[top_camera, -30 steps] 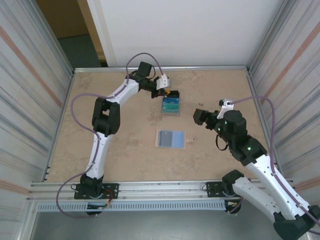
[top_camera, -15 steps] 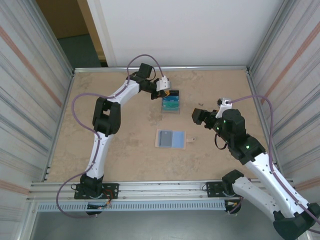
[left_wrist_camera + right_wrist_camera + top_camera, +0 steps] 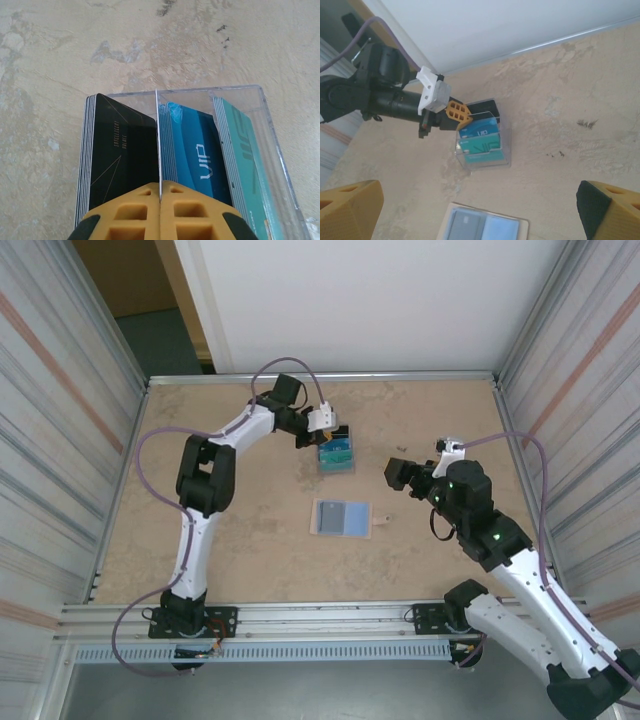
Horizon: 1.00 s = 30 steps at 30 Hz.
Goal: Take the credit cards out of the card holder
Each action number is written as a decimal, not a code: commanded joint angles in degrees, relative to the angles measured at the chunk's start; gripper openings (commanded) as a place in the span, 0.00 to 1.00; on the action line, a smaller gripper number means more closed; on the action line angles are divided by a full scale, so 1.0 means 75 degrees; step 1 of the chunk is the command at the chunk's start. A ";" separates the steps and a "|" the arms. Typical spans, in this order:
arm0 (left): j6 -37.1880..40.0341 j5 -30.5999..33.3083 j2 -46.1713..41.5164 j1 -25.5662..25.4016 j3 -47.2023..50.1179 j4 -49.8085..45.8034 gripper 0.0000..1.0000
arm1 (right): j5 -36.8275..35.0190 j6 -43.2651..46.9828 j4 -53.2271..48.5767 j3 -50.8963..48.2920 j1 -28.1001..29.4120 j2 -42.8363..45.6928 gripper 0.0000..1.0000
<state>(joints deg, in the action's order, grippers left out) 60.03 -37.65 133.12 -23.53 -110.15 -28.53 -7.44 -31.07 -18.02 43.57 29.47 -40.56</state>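
The card holder (image 3: pixel 343 517), a tan wallet, lies open and flat mid-table with its pale blue lining up and its snap tab to the right; it also shows in the right wrist view (image 3: pixel 485 226). Credit cards stand in a clear box (image 3: pixel 337 455): a black stack (image 3: pixel 120 160), a blue stack (image 3: pixel 195 150) and a teal stack (image 3: pixel 245 150). My left gripper (image 3: pixel 161 186) is shut on a thin card seen edge-on, held between the black and blue stacks; its colour cannot be told. My right gripper (image 3: pixel 397 472) hangs open right of the box, holding nothing.
The clear box's rim (image 3: pixel 210 90) has a back wall and side walls round the card stacks. Metal rails and corrugated walls (image 3: pixel 570 390) bound the tan table. Bare tabletop lies left of the wallet (image 3: pixel 230 540).
The left gripper has shifted a little left and nearer over the clear box, staying shut. The right arm has hardly moved. The wallet has stayed put.
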 commanded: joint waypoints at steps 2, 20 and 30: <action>0.0018 0.0330 -0.0591 -0.0062 0.0377 -0.0151 0.01 | 0.0089 -0.0100 0.0088 -0.0124 -0.0063 0.0177 0.99; -0.0288 0.0505 -0.1188 -0.0191 0.0967 0.0978 0.28 | 0.0312 -0.0124 0.0095 -0.0185 -0.0063 0.0187 0.99; -0.0292 0.0995 -0.1235 -0.0203 0.1072 0.1487 0.32 | 0.0383 -0.0124 0.0145 -0.0185 -0.0063 0.0134 0.99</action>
<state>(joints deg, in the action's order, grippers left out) 58.26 -31.73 126.69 -24.51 -102.94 -19.22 -5.45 -31.09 -18.00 42.50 29.47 -39.70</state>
